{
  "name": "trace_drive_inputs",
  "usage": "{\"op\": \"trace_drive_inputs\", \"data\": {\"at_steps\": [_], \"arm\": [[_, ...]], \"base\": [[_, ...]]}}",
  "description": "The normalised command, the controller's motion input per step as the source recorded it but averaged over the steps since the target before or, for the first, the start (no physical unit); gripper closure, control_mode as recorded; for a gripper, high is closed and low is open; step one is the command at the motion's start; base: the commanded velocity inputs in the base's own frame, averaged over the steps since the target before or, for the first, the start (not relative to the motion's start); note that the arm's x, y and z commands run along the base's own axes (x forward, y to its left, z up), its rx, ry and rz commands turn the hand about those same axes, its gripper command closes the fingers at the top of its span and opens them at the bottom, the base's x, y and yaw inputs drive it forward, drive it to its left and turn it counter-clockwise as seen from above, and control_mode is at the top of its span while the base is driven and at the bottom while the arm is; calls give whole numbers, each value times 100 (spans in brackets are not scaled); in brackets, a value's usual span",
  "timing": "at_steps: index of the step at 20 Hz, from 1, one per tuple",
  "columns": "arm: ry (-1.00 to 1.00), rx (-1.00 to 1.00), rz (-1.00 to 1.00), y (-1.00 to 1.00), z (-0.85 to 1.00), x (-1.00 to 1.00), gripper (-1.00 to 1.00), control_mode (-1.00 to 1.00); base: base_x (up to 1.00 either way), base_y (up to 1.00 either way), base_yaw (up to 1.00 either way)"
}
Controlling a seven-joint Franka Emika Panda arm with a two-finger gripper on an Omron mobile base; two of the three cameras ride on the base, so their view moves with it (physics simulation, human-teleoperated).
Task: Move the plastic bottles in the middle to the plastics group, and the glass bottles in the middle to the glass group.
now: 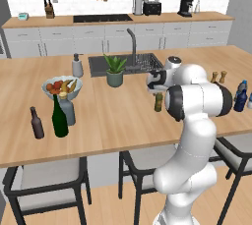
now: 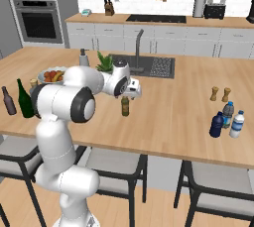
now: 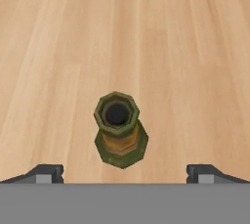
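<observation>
Pincer (image 3: 125,174) spread wide, hovering directly above beer bottle (image 3: 120,129), tips either side, not touching. Beer bottle upright mid surface (image 1: 113,116). Wine bottle (image 1: 59,118) stands left by brown bottle (image 1: 36,123); navy bottle (image 2: 216,125) right beside water bottle (image 2: 227,113).

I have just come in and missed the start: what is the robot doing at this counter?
The robot is sorting bottles. Its claw hangs open right above the small green beer bottle, which stands alone mid-counter, not yet gripped. The green wine bottle already stands at one end beside the brown bottle and grey flask. The navy bottle stands with the water bottles at the other end.
</observation>
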Motion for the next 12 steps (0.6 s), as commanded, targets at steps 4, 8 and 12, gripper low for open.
{"op": "trace_drive_inputs", "data": {"at_steps": [4, 8, 12], "arm": [[0, 0, 0, 0, -6, 10, -100, -100], [2, 0, 0, 0, -2, 11, -100, -100], [0, 0, 0, 0, -5, 11, -100, -100]], "base": [[0, 0, 0], [0, 0, 0], [0, 0, 0]]}}
